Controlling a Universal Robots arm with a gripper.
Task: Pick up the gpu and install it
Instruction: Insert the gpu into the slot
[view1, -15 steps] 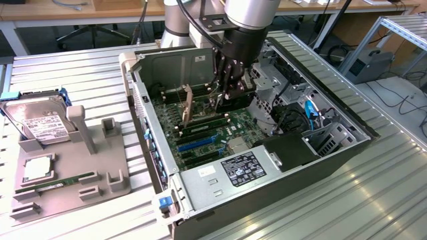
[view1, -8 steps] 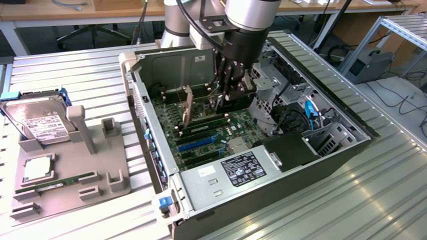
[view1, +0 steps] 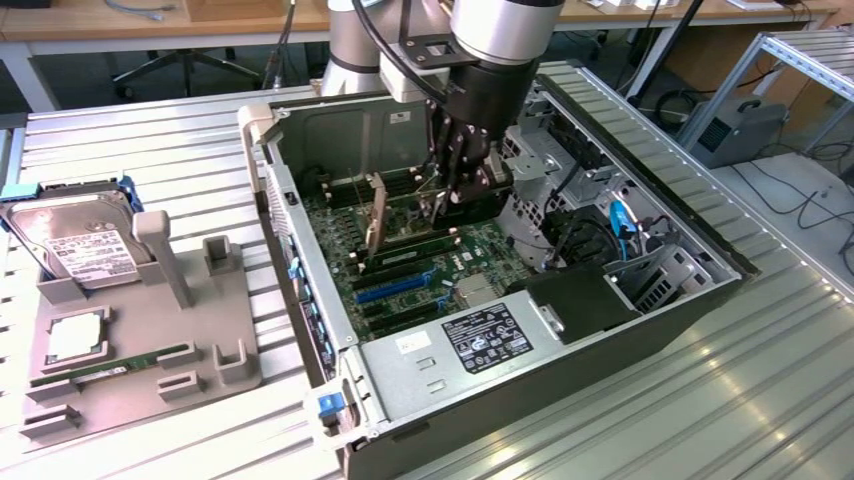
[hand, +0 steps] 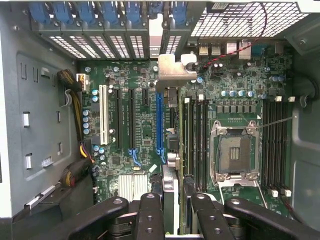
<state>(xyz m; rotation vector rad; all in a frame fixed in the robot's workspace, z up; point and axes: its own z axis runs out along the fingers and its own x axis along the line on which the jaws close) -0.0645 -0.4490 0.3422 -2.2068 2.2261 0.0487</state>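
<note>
My gripper (view1: 454, 195) reaches down into the open computer case (view1: 667, 300) and is shut on the gpu (view1: 380, 215), a thin card held upright on its edge over the motherboard (view1: 400, 285). In the wrist view the gpu (hand: 170, 187) runs edge-on away from between my black fingers (hand: 150, 212). Its silvery end bracket (hand: 172, 70) lies close to the row of rear slot openings. The card stands just beside the long blue slot (hand: 159, 125). I cannot tell whether its lower edge touches a slot.
The drive cage (view1: 541, 165) and loose blue cables (view1: 618, 225) crowd the case on the exterior view's right, with the power supply (view1: 467, 345) at the front. A grey fixture (view1: 214, 265) outside holds a hard drive (view1: 87, 250) and a green RAM stick (view1: 114, 365). The open CPU socket (hand: 235, 152) sits beside the card.
</note>
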